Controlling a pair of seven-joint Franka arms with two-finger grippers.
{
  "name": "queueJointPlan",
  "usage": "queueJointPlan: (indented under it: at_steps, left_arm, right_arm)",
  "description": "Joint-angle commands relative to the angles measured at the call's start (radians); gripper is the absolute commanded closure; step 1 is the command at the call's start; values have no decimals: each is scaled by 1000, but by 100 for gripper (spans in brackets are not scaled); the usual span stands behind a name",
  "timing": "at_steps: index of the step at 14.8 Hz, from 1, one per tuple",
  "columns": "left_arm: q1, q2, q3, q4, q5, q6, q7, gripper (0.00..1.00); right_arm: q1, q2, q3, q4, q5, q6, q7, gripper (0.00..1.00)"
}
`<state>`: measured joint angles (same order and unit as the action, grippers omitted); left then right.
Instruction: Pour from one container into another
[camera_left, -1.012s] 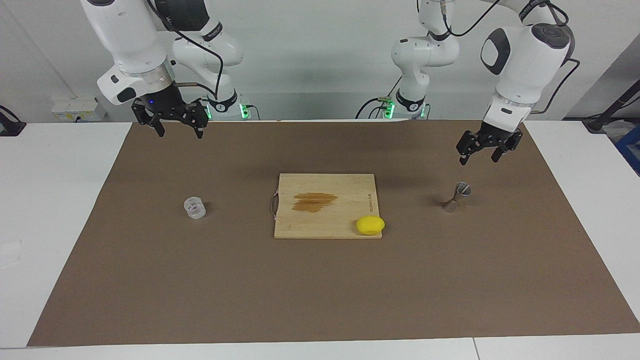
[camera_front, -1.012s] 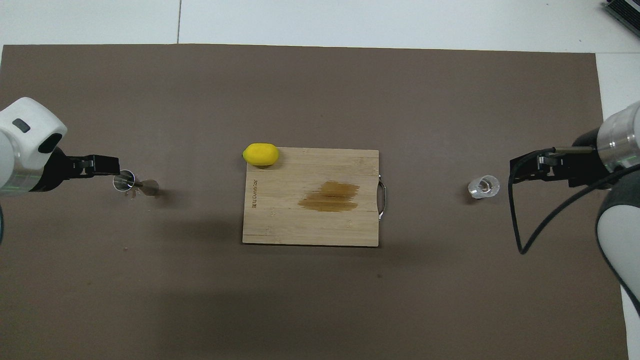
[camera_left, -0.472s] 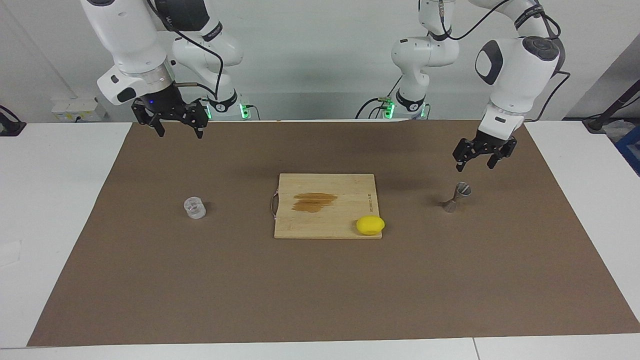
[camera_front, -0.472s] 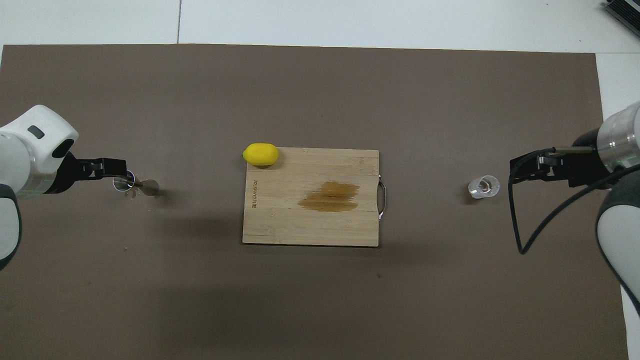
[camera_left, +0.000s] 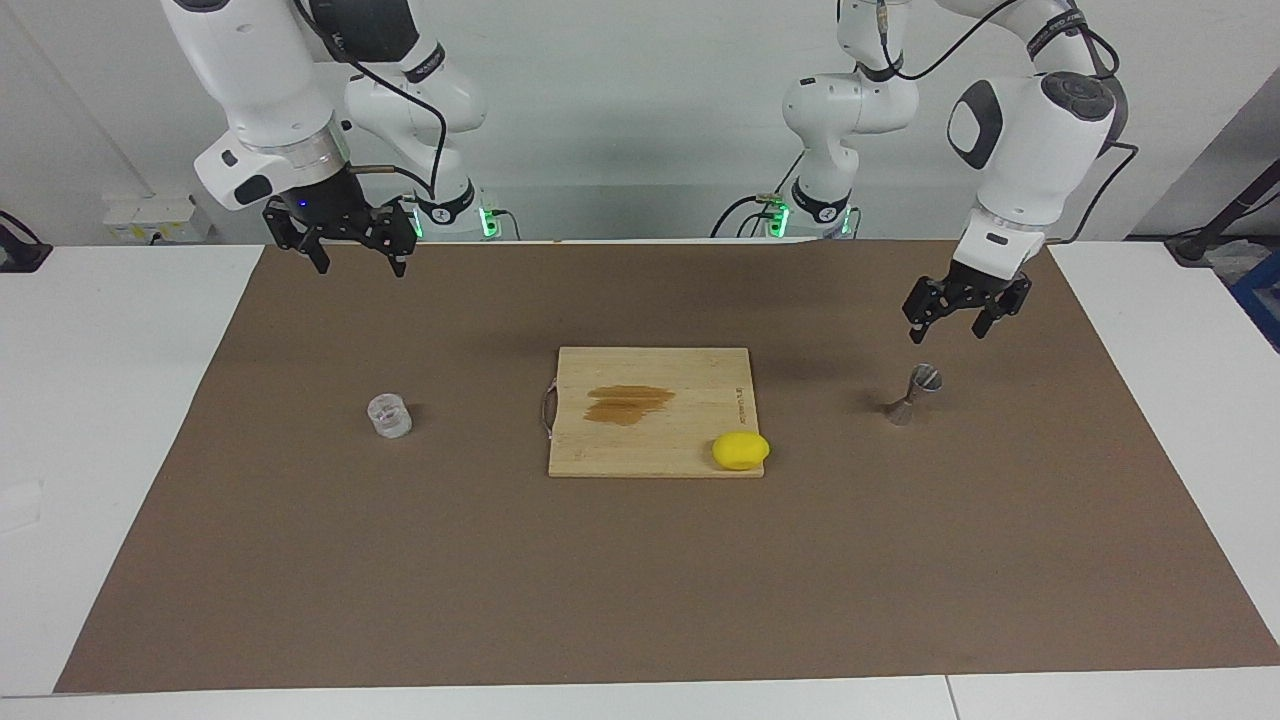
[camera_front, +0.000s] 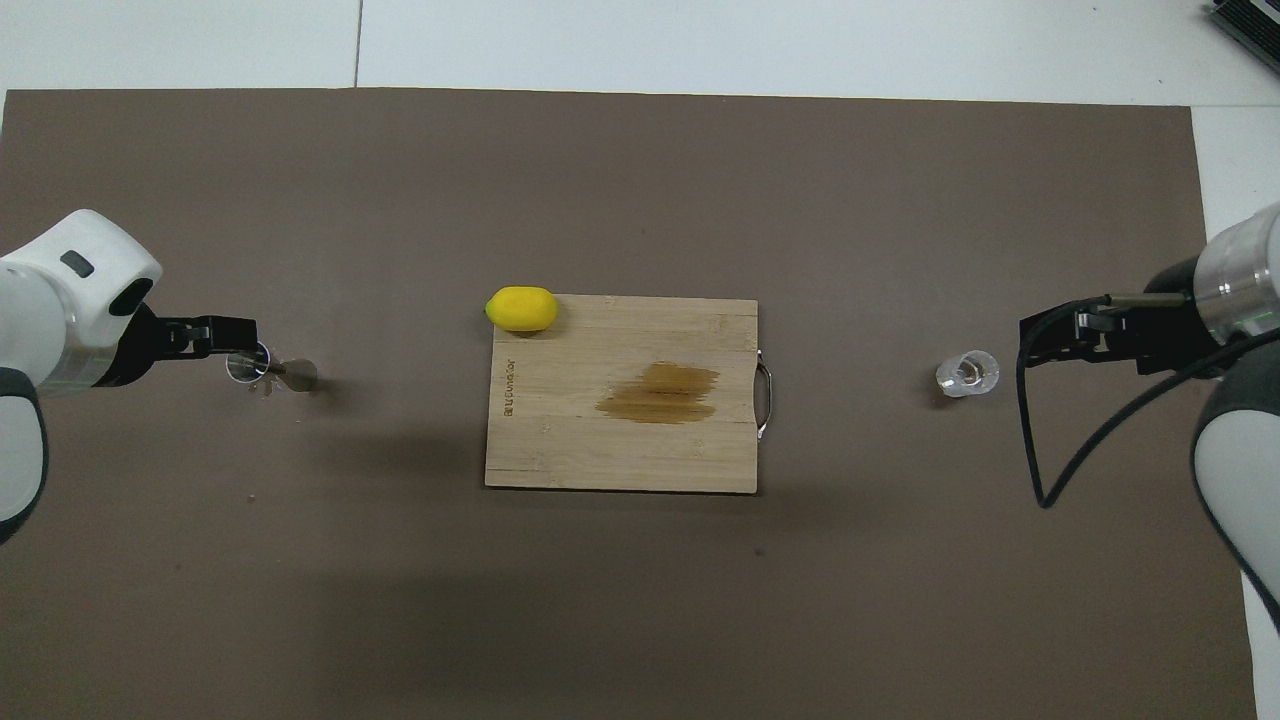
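Currently left gripper (camera_left: 958, 325) up over jigger (camera_left: 912, 394), fingers apart, holding nothing. Right gripper (camera_left: 358, 260) waits, raised, fingers apart, empty. Clear cup (camera_left: 389, 416) on mat (camera_left: 640, 580) toward right arm's end; jigger upright toward left arm's end, cutting board (camera_left: 652, 412) between.

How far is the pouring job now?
Nothing looks done: the clear cup and the jigger stand untouched on the mat. In hand: the left gripper hangs open above the jigger; the right gripper waits open, raised. Left: grasping, lifting the cup, pouring.
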<state>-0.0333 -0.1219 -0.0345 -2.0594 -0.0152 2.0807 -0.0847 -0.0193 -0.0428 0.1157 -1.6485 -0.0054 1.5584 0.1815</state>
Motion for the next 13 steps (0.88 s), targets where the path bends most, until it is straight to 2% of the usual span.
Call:
queueJointPlan:
  at_steps: [1,4,10,13]
  left_arm:
    - [-7,-4,10,19,20,-36,-15,0]
    - [-10,-10,8,16,20,-102,-9,0]
    - [12,-8,19,24,18,-117,0,0]
    - [42,2,24,44,-37,-114,167,0]
  right_arm:
    - [-10,-14,4,-16,4,3,10,0]
    - [-10,-14,4,-16,4,3,10,0]
    - [-10,-14,4,-16,4,2,10,0]
    - [-10,-14,4,-16,4,3,10,0]
